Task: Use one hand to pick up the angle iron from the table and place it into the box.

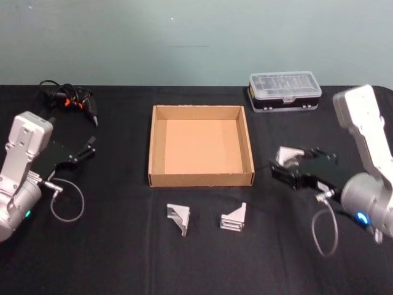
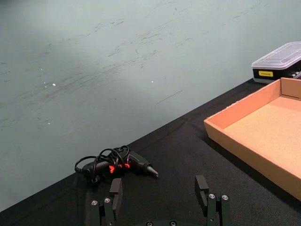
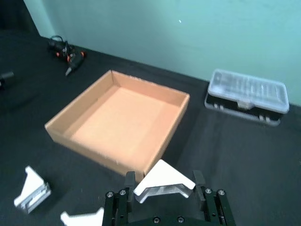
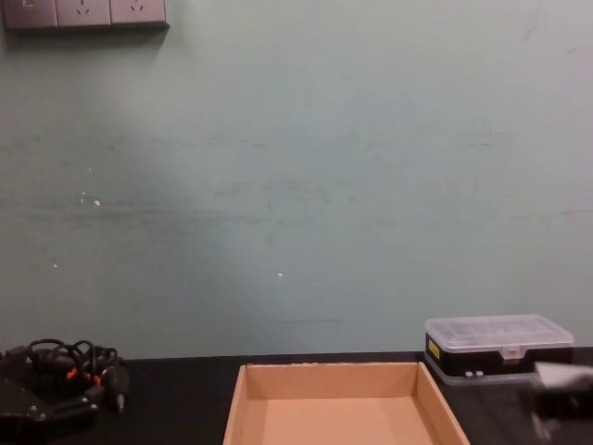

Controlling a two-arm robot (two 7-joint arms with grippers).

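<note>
Silver-grey metal brackets lie nearest the robot on the flat matte black tabletop (image 1: 123, 258). One bracket (image 1: 178, 218) and a second bracket (image 1: 234, 218) rest just in front of the box's near wall, and nothing touches either.

The long black right gripper (image 3: 163, 188) is clamped on a third silver-grey triangular angle iron (image 1: 287, 155).

Hazards:
- The fingers appear to grip only the part's lower edge, so it may pivot or slip during transfer.
- A low approach would probably strike the right wall and push the box.
- Early release would likely drop the part on the rim or outside it.

The angle iron sits between the gripper's fingers with its peak projecting beyond them. It appears clear of the table, to the right of the shallow open-top brown cardboard box (image 1: 200, 179) and outside its right wall. The box is empty.

The left gripper (image 2: 159, 190) is parked left of the box, jaws spread, holding nothing.

At the far edge are a clear-lidded plastic case (image 1: 284, 91) with a black base on the right and a black-and-orange corded tool (image 1: 69, 100) on the left.
</note>
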